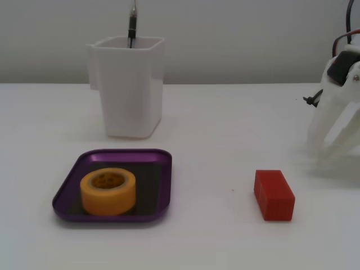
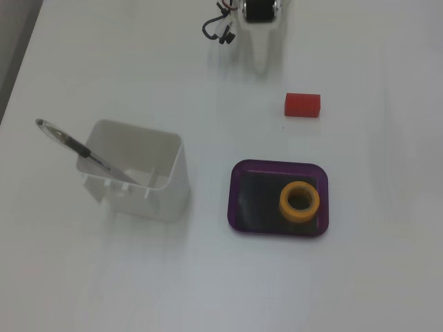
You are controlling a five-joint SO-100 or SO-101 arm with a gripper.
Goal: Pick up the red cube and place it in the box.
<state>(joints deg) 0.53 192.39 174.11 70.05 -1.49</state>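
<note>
Gripper [image 1: 329, 147] empty, fingers parted; red cube [image 1: 274, 194] lies apart beside them; risk: nudging it away from box [image 1: 163, 185].

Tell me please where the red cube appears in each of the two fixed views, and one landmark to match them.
Low fixed view: red cube at lower right, on the table.
High fixed view: red cube at upper right of centre, on the table.
Shared landmark: the purple tray holding the yellow tape roll.

Office-like desk: white table [image 1: 214, 112]; pen [image 1: 132, 25] in holder [image 1: 128, 84].
</note>
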